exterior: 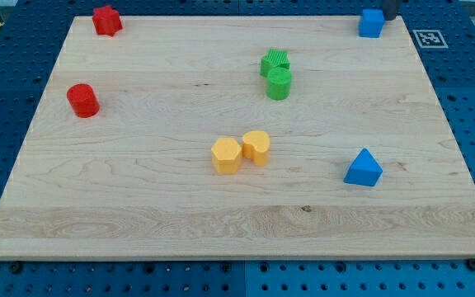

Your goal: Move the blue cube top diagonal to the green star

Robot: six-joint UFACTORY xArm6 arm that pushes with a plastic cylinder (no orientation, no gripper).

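The blue cube [371,23] sits at the view's top right corner of the wooden board [138,206]. My tip [390,17] is the lower end of the dark rod that enters at the view's top edge; it stands just right of the blue cube, close to or touching it. The green star [275,61] lies left of and below the cube, near the board's upper middle. A green cylinder [279,83] touches the star's lower side.
A red star-like block [106,21] is at the top left and a red cylinder [82,100] is below it. A yellow hexagon [226,155] and a rounded yellow block [256,147] sit together at centre. A blue triangle [363,168] lies lower right.
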